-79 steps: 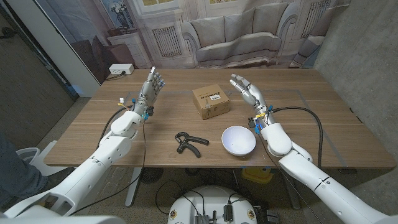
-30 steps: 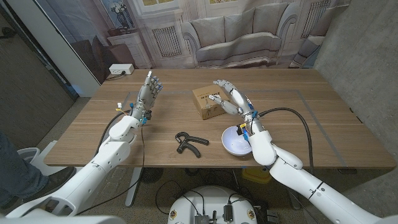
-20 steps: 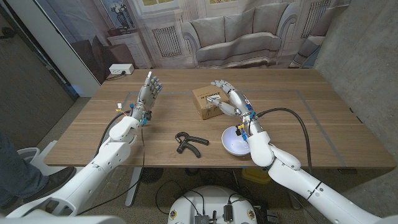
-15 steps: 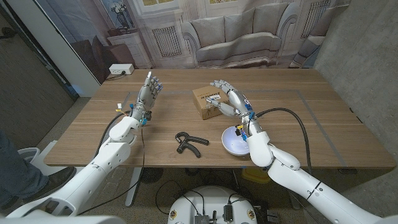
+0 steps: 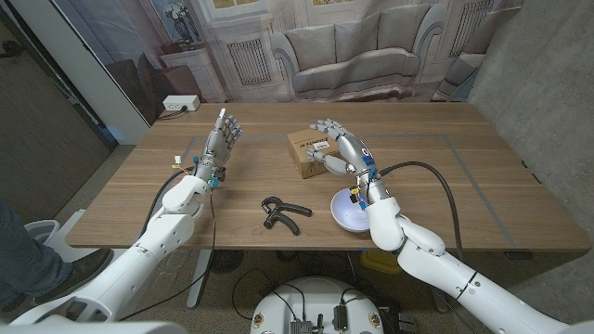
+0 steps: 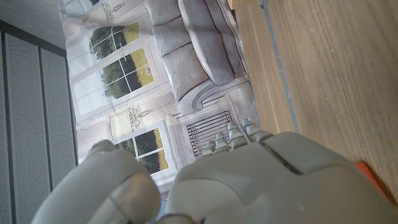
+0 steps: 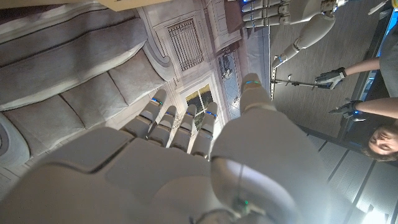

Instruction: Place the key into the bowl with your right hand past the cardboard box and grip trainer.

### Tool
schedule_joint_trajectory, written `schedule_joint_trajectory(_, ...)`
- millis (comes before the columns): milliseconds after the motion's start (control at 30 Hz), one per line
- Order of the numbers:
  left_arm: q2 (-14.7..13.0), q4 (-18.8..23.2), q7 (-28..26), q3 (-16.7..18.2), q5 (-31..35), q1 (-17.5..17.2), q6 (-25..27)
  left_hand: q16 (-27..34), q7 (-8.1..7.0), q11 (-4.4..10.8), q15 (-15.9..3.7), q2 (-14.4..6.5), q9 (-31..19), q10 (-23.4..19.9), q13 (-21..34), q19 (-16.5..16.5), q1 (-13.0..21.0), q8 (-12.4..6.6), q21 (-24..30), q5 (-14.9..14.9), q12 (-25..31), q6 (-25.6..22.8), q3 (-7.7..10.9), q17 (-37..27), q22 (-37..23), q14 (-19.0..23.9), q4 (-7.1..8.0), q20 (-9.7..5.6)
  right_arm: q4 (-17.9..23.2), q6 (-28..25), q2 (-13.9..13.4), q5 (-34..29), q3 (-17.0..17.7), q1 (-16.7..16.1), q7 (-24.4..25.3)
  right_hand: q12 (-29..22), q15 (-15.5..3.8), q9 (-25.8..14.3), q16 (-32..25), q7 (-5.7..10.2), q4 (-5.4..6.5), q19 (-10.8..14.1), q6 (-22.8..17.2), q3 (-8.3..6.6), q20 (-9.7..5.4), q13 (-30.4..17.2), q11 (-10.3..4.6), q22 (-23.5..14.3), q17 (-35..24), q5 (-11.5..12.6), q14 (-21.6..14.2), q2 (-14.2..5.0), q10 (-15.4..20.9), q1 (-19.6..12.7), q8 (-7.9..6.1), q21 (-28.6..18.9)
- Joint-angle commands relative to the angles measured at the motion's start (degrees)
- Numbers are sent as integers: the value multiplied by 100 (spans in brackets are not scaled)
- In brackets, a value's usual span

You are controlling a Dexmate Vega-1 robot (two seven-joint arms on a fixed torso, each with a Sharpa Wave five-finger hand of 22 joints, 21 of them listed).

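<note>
Poised above the cardboard box (image 5: 309,153) with the right robot hand (image 5: 338,147), fingers apart and loosely curled, thumb down toward the near side of the box top. Holding nothing that can be seen, so open; cannot tell whether any fingertip actually touches the cardboard. Raised over the counter (image 5: 483,186) on the other side with the left robot hand (image 5: 221,139), well apart from the box, palm upright, fingers straight and pointing forward, open too and touching nothing. Hard to make out the key: possibly on the box top under the right fingers, among a pale label and small marks there, but too small and too covered to say. Resting on the counter nearer the robot, the white bowl (image 5: 344,215), its right part covered by the right wrist and forearm, which cross over it. Lying just left of the bowl, apart from it, the black grip trainer (image 5: 281,212), in front of the box. In the right wrist view, just the grey back of the right robot hand (image 7: 180,177), fingers reaching toward a printed sofa backdrop, and part of a person (image 7: 380,140) at the edge, cut off by the frame. In the left wrist view, the back of the left robot hand (image 6: 249,183), with bare wood of the counter (image 6: 329,68) beyond.
</note>
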State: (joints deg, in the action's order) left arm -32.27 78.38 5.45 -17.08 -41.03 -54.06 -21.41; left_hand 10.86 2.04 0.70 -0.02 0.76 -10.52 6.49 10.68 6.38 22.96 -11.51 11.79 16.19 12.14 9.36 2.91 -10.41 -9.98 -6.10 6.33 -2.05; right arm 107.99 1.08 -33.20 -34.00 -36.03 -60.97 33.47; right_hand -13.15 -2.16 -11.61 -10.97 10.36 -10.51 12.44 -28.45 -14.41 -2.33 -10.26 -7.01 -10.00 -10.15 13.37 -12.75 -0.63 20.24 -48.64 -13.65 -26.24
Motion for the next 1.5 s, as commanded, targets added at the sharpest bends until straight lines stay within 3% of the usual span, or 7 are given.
schedule_joint_trajectory(33, -2, 0, 45, -3, -12, -24, -24, 8, 3, 11, -1, -35, -24, 5, 17, -1, 37, -7, -7, 0, -18, -9, -29, -13, -30, 0, 7, 32, 138, -498, 9, -365, -122, -42, 119, 20, -256, -13, 28, 93, 2, 0, -49, -68, -400, -31, -76, -23, 2, 63, -12, 30, 11, -205, 5, 46)
schedule_joint_trajectory(533, -41, 92, -12, 57, -40, -134, -45, 6, 3, 18, -5, -42, -25, 4, 17, -1, 41, -3, -11, -5, -21, -15, -43, -13, -31, 0, 5, 37, 126, -905, -8, -590, -302, 140, -26, 29, -302, -29, 18, 147, 72, 24, -204, -38, -434, -35, -146, -37, -7, 119, -9, 57, 19, -603, -3, 118)
schedule_joint_trajectory(967, 5, 28, 2, 44, -41, -107, -75, 2, 7, 21, -1, -50, -25, -1, 18, -1, 46, 1, -15, -9, -23, -17, -56, -13, -31, -4, 3, 43, 113, -1313, -80, -952, -464, 257, -100, 28, -303, -43, -1, 209, 146, 75, -283, 39, -425, -37, -167, -45, -18, 134, -42, 51, 38, -695, 3, 149)
schedule_joint_trajectory(1500, 81, -58, -16, -19, 1, 17, -46, 1, 8, 9, -1, -57, -25, -2, 18, -2, 50, 4, -17, -12, -26, -20, -69, -13, -32, -5, 1, 43, 111, -1757, -143, -1361, -666, 345, -242, 26, -336, -56, -8, 154, 207, 116, -424, 140, -443, -37, -209, -50, -24, 150, -65, 36, 72, -769, -5, 194)
